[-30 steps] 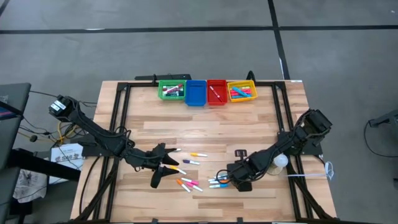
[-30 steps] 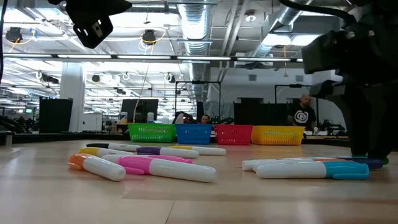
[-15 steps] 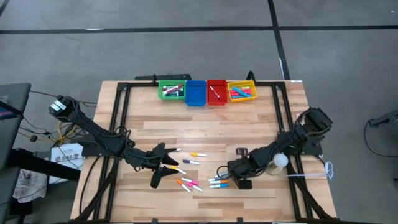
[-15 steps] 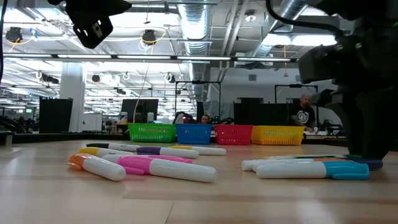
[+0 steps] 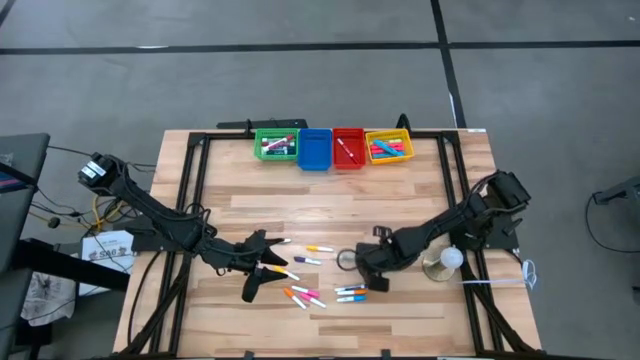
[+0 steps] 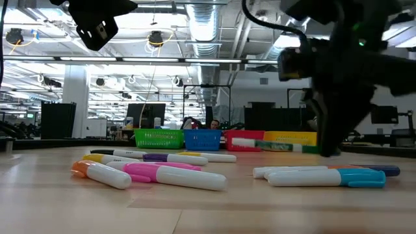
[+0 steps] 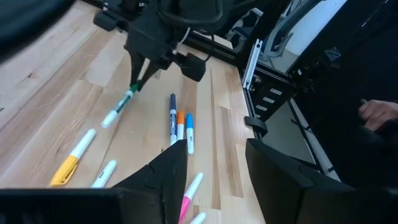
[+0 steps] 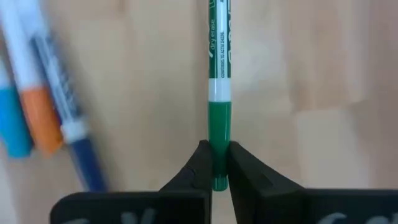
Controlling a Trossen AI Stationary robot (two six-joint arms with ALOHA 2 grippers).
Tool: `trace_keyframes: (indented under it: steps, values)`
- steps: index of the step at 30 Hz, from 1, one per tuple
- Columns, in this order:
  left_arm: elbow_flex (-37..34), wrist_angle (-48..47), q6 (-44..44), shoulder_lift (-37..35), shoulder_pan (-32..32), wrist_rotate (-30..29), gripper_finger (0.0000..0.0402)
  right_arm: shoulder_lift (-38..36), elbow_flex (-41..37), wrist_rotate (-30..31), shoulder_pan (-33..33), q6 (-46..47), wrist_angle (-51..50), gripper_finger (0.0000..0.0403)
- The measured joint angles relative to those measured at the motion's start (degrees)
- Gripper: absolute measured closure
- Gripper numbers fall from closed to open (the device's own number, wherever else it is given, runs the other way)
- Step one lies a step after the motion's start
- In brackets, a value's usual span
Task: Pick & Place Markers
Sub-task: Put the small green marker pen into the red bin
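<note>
Clamped on the green end of a thin green-and-white dry-erase marker (image 8: pixel 218 74), the right gripper (image 8: pixel 214 163) holds it lifted off the light wooden slatted tabletop (image 5: pixel 400 200), near the middle of the front half. Just toward the front edge lie 3 loose markers (image 7: pixel 180 127): dark blue, orange and light blue, side by side. Left gripper (image 5: pixel 262 266) hovers high near the front-left part, fingers spread apart, holding nothing.

green bin (image 5: pixel 275 146), blue bin (image 5: pixel 315 150), red bin (image 5: pixel 347 149), yellow bin (image 5: pixel 389 147)
</note>
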Motion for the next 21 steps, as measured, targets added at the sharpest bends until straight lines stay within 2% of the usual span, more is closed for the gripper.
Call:
trace_keyframes:
  steps: [5, 9, 14, 21]
  values:
    - [0.0, -0.1, 3.2, -2.0, 0.0, 0.4, 0.0239, -1.6, 3.7, 0.6, -2.8, 0.1, -0.9, 0.0388]
    - [0.0, -1.0, 7.7, -5.8, 0.1, 0.4, 0.0239, -2.8, 8.5, 5.4, -7.6, 0.1, -4.1, 0.0385]
    - [0.0, -1.3, 14.0, -10.8, 0.2, -0.1, 0.0239, -3.2, 15.4, 6.5, -16.9, 0.0, -9.3, 0.0388]
    - [0.0, -1.3, 20.5, -15.5, 0.2, -3.2, 0.0239, -2.7, 21.1, 6.2, -31.5, 2.1, -9.8, 0.0384]
